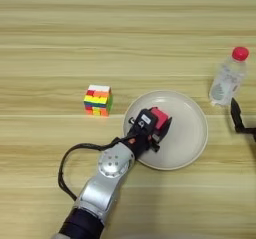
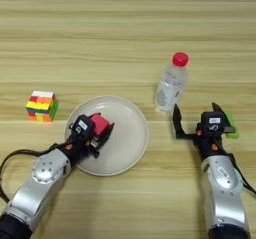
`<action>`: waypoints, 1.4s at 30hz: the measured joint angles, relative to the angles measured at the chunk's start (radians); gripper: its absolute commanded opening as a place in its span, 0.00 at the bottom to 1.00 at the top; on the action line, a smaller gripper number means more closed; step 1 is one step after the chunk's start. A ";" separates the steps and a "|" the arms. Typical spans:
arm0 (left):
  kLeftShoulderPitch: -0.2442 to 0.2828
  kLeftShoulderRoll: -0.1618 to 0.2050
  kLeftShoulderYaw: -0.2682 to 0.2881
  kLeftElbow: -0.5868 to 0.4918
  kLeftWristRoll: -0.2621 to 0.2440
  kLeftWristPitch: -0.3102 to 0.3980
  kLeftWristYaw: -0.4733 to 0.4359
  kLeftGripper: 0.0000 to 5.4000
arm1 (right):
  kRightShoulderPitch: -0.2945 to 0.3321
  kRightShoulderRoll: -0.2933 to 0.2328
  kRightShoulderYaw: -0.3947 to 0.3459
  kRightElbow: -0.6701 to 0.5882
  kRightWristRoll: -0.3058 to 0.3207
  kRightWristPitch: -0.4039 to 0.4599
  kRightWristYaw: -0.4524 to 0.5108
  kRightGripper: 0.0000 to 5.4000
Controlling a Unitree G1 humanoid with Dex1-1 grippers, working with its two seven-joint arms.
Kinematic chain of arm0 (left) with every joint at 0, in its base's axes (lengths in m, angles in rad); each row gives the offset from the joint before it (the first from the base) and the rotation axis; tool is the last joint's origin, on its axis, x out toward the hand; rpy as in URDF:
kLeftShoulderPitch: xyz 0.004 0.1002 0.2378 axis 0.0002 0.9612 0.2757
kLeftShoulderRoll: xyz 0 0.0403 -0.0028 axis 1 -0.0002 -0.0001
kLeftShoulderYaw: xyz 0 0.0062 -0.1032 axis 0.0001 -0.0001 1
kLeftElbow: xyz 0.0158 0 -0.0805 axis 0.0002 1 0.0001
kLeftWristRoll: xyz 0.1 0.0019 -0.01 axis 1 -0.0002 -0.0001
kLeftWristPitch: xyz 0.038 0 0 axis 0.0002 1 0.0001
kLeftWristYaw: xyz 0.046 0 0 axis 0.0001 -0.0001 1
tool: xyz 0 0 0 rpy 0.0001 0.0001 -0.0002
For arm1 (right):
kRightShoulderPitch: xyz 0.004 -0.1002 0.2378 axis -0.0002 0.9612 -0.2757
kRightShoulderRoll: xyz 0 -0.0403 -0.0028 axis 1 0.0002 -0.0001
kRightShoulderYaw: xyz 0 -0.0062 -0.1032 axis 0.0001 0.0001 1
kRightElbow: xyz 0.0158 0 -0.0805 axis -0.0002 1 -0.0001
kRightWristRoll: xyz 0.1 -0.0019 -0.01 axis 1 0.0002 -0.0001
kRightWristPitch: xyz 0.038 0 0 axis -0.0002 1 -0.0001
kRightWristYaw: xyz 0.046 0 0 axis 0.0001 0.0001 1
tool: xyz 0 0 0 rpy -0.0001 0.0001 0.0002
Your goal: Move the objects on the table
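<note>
Wooden worktop [image 1: 60, 28] carries a cream plate [image 1: 192, 133]. Over it, the left gripper [image 1: 159, 129] has its fingers clamped on the red cube [image 1: 161, 117]. Right gripper [image 2: 197, 118], fingers spread, sits just below the bottle [image 2: 171, 83]. Puzzle cube [image 1: 98, 100] lies left of the plate.

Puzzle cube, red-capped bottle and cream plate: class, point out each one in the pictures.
Multicoloured puzzle cube [image 1: 98, 100]: left eye view, on its front face.
Clear plastic bottle [image 2: 171, 85]: right eye view, on its clear body below the red cap.
Cream plate [image 1: 192, 130]: left eye view, on its bare right side.
</note>
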 measured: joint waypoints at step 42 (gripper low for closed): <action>0.190 0.066 0.150 -0.328 -0.038 0.067 0.061 0.42 | -0.014 0.000 0.000 0.012 0.000 0.000 0.000 1.00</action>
